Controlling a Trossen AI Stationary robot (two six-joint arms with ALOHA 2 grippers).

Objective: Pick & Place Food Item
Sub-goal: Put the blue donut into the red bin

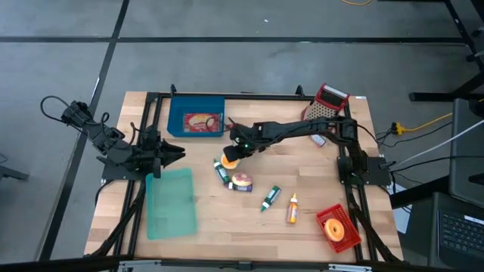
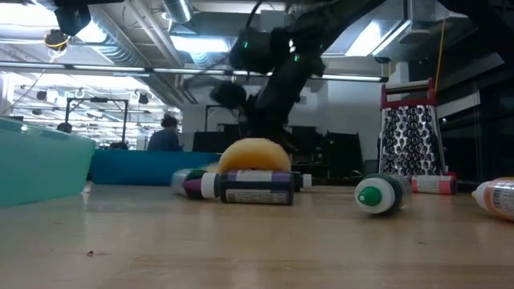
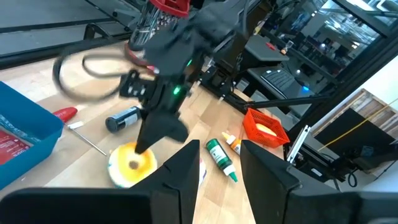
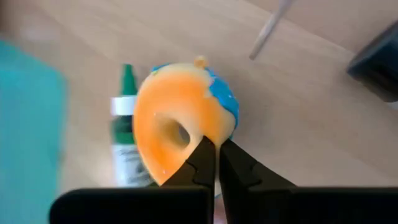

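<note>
Right gripper is closed on the rim of the orange doughnut, near the middle of the bench, tipped up on edge beside a green-capped bottle. The pinch looks thin and near the edge. Judgement: lift slowly and keep the wrist steady so the ring does not swing or slip. At the right, the red basket, already holding a doughnut, is the likely destination. Left gripper waits at the left edge, fingers parted, empty.
</note>
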